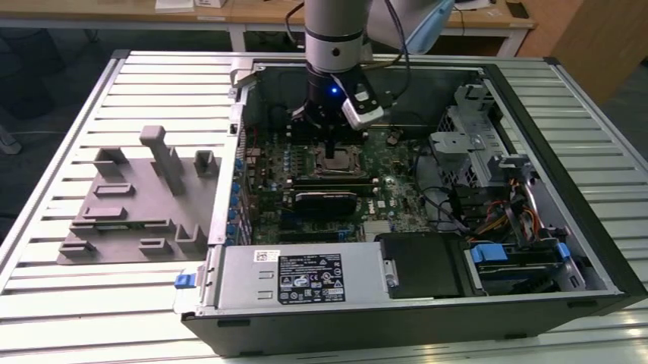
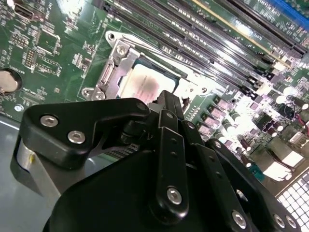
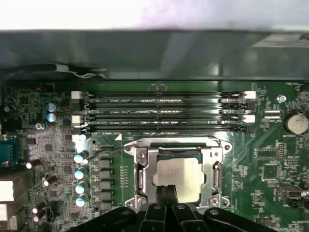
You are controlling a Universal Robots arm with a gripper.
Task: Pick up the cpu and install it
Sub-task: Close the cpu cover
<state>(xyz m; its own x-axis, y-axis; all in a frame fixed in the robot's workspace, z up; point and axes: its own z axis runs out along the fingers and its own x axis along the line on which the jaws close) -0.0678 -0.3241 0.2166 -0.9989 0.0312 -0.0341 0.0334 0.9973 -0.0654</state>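
Cpu (image 3: 182, 173) sitting flat in the metal socket (image 3: 140, 170) on the green board (image 3: 256, 145).
Black fingers (image 3: 161, 195) are pressed shut, side by side, over the socket. Their tips are right at one edge of the cpu. I cannot tell if they touch it.

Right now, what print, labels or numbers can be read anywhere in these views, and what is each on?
No text can be read.
Black label on the power supply: print too small to read.
White sticker above it in the exterior view: too small to read.
White lettering along the memory slots in the first wrist view: blurred.
Marks on the cpu lid: too faint to read.
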